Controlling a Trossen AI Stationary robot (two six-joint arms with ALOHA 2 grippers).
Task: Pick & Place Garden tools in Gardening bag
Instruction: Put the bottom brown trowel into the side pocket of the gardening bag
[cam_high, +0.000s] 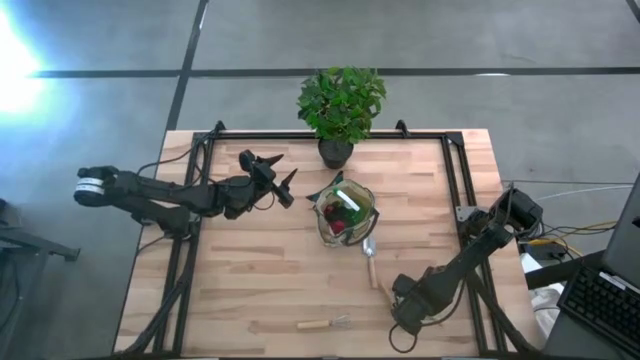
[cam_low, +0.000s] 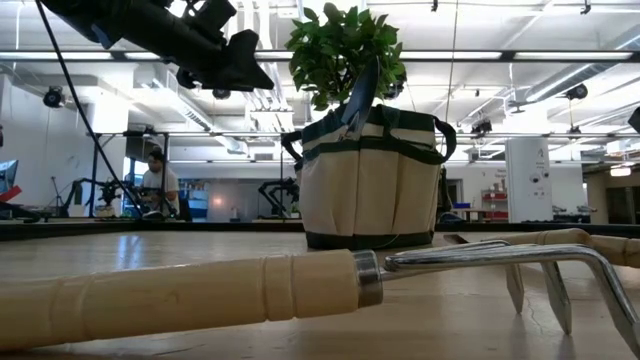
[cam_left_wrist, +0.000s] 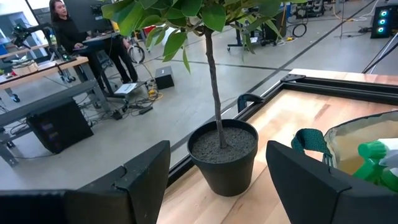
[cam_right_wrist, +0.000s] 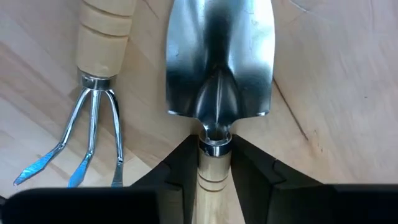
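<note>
The olive-khaki gardening bag (cam_high: 346, 213) stands on its base mid-table, with a green spray bottle (cam_high: 347, 200) and a red item (cam_high: 338, 226) inside. It also shows in the low view (cam_low: 368, 180). My right gripper (cam_high: 398, 292) is low over the table, near and right of the bag, shut on a wooden-handled silver trowel (cam_right_wrist: 217, 68). A small rake (cam_right_wrist: 93, 74) lies beside the trowel. Another wooden-handled rake (cam_high: 325, 323) lies near the front edge. My left gripper (cam_high: 283, 176) is open and empty in the air, left of the bag, facing the potted plant (cam_left_wrist: 222, 155). My right gripper pinches the trowel's wooden handle (cam_right_wrist: 214, 180) between its two fingers (cam_right_wrist: 177, 180), just behind the metal collar. The fingers point straight down, square to the trowel, and the blade (cam_right_wrist: 217, 62) points away from the gripper. Whether the trowel is clear of the table, I cannot tell.
A leafy plant in a dark pot (cam_high: 338, 108) stands at the far edge behind the bag. Black frame rails (cam_high: 455, 180) run along the table's left, right and far sides. A person (cam_left_wrist: 68, 31) works at a desk beyond the table.
</note>
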